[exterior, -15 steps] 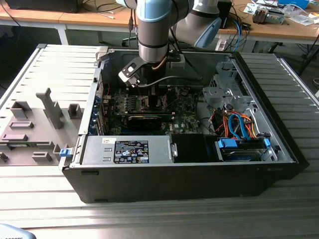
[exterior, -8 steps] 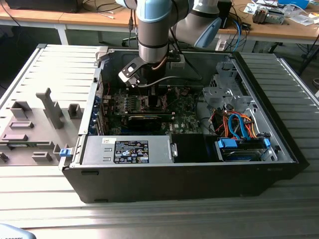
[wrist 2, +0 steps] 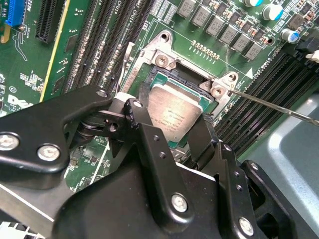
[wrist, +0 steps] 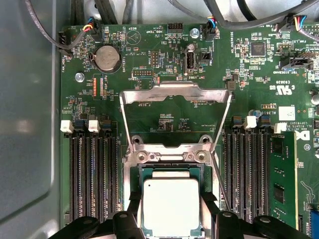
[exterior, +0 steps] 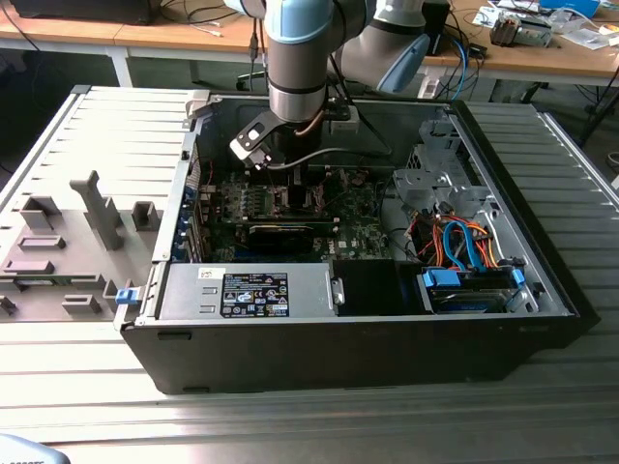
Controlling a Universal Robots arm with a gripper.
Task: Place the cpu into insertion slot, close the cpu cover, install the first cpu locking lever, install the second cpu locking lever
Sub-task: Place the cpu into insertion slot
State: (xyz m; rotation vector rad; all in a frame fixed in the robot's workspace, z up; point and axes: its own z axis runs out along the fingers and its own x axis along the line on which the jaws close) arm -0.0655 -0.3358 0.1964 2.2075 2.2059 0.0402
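second wrist view: tool [wrist 2: 174,107] angled down, straddling cpu [wrist 2: 175,115]

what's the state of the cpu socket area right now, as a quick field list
claw: shut on the cpu, one finger on each of two opposite edges
cpu: metal top up, at the insertion slot; seated or not, cannot tell
insertion slot: dark recess showing beside the cpu
cpu cover: open, lying back over the motherboard
motherboard: green, inside the open computer case
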